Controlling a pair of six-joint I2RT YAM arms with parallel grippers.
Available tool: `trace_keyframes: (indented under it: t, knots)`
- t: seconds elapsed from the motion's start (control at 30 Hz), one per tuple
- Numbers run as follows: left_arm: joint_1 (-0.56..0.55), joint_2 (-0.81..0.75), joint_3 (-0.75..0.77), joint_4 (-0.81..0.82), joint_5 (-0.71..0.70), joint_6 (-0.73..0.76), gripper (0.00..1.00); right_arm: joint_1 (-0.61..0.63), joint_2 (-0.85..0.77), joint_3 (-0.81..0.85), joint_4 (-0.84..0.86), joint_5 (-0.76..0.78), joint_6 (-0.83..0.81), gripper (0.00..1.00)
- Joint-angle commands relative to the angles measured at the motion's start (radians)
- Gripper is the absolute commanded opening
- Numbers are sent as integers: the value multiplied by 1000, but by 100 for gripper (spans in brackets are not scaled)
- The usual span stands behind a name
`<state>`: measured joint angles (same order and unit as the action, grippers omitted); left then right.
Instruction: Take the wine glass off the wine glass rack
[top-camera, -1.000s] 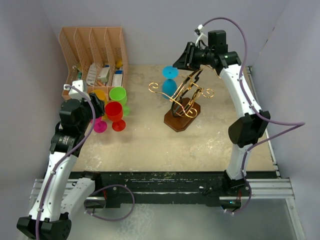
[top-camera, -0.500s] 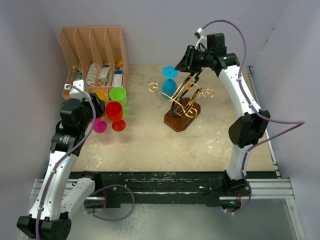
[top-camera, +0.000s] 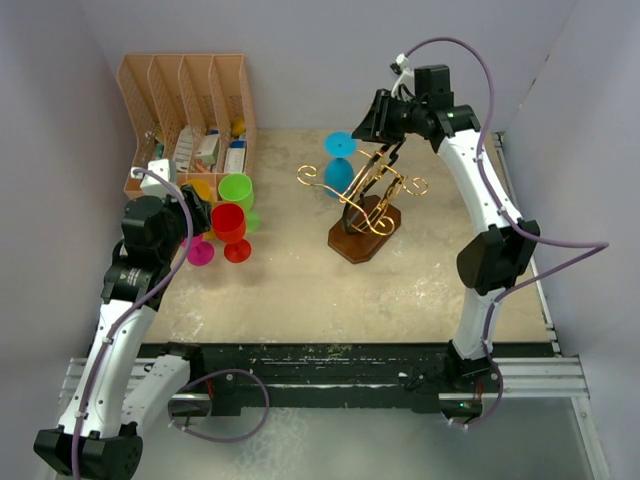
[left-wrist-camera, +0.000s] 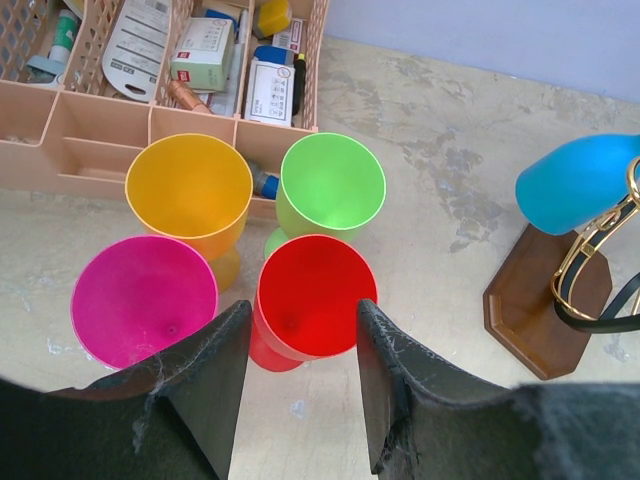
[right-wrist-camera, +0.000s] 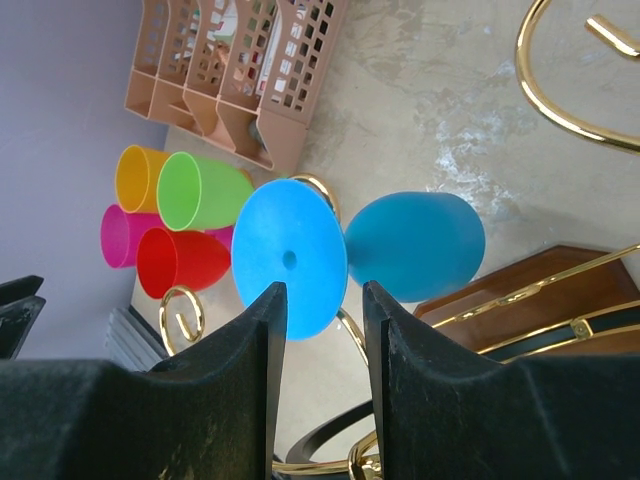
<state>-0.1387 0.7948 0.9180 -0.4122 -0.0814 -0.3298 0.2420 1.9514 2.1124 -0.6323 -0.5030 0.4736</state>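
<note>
The right gripper (right-wrist-camera: 320, 292) is partly open and empty. The blue wine glass (right-wrist-camera: 413, 246) hangs on the wine glass rack (right-wrist-camera: 560, 118) just ahead, its foot facing the fingertips. The left gripper (left-wrist-camera: 302, 310) is partly open just above a red cup (left-wrist-camera: 310, 285).

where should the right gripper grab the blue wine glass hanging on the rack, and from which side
Likely the short stem between foot and bowl: the blue wine glass hangs upside down from the wine glass rack, foot uppermost, and the stem is its narrowest part. Come from the outer side, away from the rack's centre, where the open right gripper faces the foot.
</note>
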Motion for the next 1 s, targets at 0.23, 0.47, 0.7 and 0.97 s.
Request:
trace_keyframes:
  t: [0.23,0.47,0.7,0.97]
  knots:
    - [-4,1,0,38,13,-2,50,-1,60,128,-20,21,-36,39]
    - [-4,4,0,39,13,-2,50,16,88,172,-37,-9,-48,37]
    - [-4,11,2,39,14,0,50,41,103,195,-54,-45,-68,36]
    - [-4,19,0,39,22,1,50,49,96,193,-60,-77,-72,36]
